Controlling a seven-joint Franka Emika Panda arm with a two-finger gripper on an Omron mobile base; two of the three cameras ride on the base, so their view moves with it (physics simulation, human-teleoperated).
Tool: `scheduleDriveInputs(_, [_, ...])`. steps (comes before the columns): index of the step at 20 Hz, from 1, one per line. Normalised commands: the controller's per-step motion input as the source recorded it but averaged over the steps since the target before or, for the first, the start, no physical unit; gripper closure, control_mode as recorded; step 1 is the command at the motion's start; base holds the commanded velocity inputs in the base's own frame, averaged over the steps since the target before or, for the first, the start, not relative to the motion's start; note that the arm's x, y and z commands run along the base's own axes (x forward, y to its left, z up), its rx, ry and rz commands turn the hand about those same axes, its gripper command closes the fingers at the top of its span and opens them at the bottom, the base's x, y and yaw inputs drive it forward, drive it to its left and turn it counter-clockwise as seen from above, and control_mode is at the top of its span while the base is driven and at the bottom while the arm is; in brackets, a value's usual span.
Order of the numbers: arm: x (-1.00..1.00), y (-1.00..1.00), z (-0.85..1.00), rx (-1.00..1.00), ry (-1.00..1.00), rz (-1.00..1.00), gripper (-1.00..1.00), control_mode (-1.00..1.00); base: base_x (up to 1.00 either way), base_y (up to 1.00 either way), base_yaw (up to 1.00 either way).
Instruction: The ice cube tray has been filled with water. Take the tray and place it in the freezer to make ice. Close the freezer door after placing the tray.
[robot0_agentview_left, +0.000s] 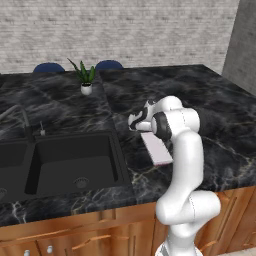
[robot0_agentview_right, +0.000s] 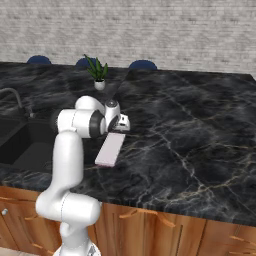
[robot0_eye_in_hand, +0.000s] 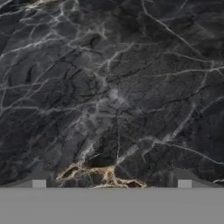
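Observation:
The ice cube tray (robot0_agentview_left: 157, 149) (robot0_agentview_right: 110, 149) lies flat on the black marble counter (robot0_agentview_left: 210, 95), a pale pinkish slab just right of the sink. My gripper (robot0_agentview_left: 134, 124) (robot0_agentview_right: 122, 127) hovers just beyond the tray's far end and points down at the counter. In the hand view the gripper (robot0_eye_in_hand: 111, 183) is open, with its two fingertips (robot0_eye_in_hand: 39, 183) wide apart over bare marble and nothing between them. The freezer door is out of view. A tall grey slab (robot0_agentview_left: 242, 45) rises at the far right; I cannot tell whether it is the freezer.
A dark double sink (robot0_agentview_left: 75, 165) with a faucet (robot0_agentview_left: 20, 117) sits left of the tray. A small potted plant (robot0_agentview_left: 86, 77) (robot0_agentview_right: 98, 72) stands at the back. Blue chair backs (robot0_agentview_left: 48, 66) show behind the counter. Wooden cabinets (robot0_agentview_left: 100, 235) run below the front edge.

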Motion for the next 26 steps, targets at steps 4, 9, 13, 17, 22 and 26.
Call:
scheduleDriveInputs(4, [0.32,0.00,-0.29,0.00,0.02,0.00,-1.00,-1.00,0.00,0.00,0.00])
scheduleDriveInputs(9, [0.30,0.00,-0.27,0.00,0.01,0.00,-1.00,-1.00,0.00,0.00,0.00])
scheduleDriveInputs(13, [0.25,0.00,-0.29,0.00,0.02,0.00,-1.00,-1.00,0.00,0.00,0.00])
scheduleDriveInputs(17, [-0.22,0.00,-0.58,-0.02,0.09,0.00,-1.00,-1.00,0.00,0.00,0.00])
scheduleDriveInputs(22, [-0.78,0.00,-0.75,-0.06,0.13,0.00,-1.00,-1.00,0.00,0.00,0.00])
scheduleDriveInputs(26, [-0.93,0.00,-0.74,-0.05,0.12,0.00,-1.00,-1.00,0.00,0.00,0.00])
